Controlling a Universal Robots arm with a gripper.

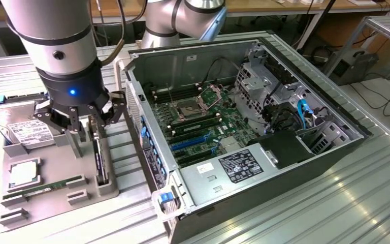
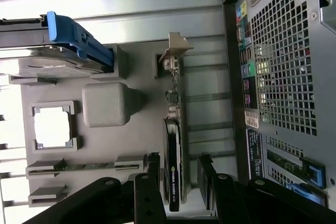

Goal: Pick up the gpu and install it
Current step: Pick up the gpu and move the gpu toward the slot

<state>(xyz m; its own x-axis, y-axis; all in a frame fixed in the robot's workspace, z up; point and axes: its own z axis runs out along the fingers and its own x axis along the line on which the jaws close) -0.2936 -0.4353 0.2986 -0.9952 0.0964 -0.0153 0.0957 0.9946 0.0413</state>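
The exterior view looks down from above, the wrist view from close; both share the parts tray (image 1: pixel 42 208).

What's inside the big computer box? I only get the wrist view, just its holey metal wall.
Observer: Its side is open; the exterior view shows a green motherboard with blue slots.
Operator: Is the gpu plugged in there?
Observer: No, those slots are empty; the gpu stands outside the case, in the gray tray.
Operator: Does the arm glow?
Observer: Yes, a small blue light shines on the arm above the gripper.
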